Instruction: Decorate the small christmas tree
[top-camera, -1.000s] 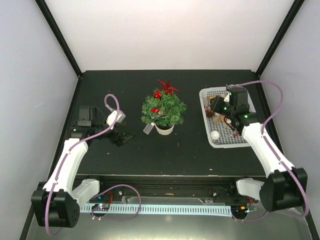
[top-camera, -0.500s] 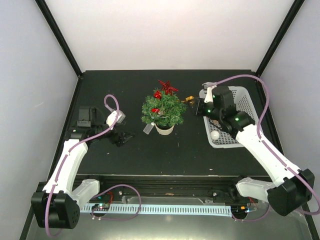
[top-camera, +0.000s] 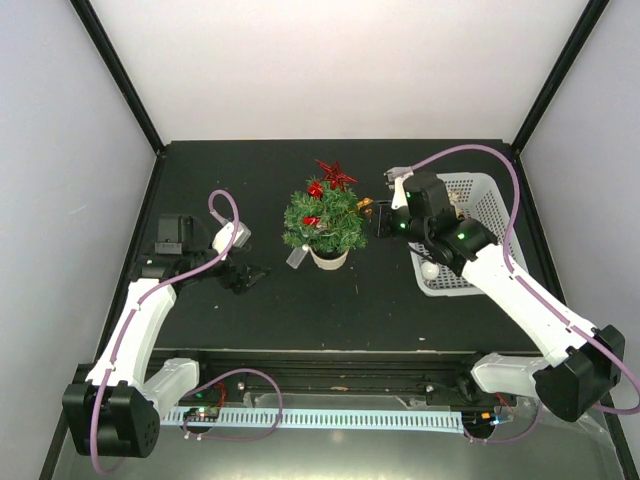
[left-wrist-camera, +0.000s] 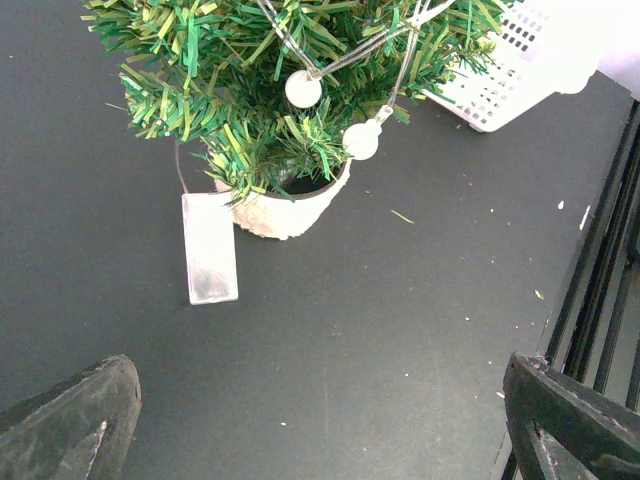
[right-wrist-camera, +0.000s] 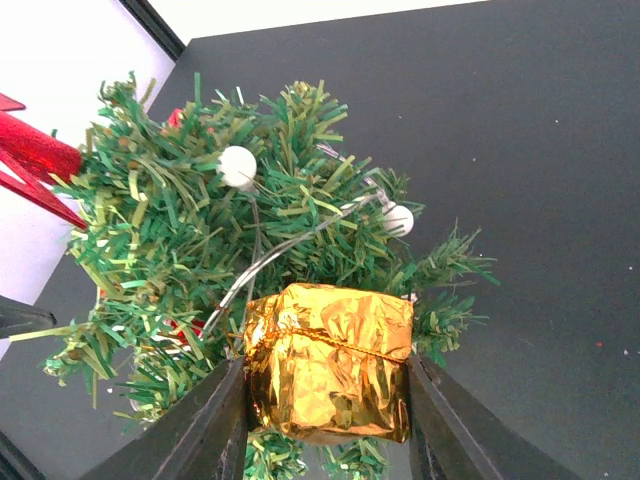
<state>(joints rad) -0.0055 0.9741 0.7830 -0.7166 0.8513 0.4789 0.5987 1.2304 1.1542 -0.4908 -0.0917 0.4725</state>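
- The small christmas tree stands upright mid-bench, w/ the mesh basket near its right side but apart.
- R pincer is clamped on a gold foil box, one finger per side. It's held right up at the tree's right-hand branches, prob. to tuck it into the needles. Can't tell if box and foliage actually touch.
- L pincer has its jaws wide apart and is empty, low over the bench on the tree's left, well apart from it. Looks parked out of the way, w/ its cam aimed at the tree.
- Top view alone gives the layout: both arms, the basket and the red star on the tip. The box is only a speck there.
- R wrist view alone shows the grip itself and the crinkled foil; both wrist views show a thin wire w/ white beads running thru the branches.
- L wrist view and top view both show the white pot and a pale tag lying flat on the bench just beside it.
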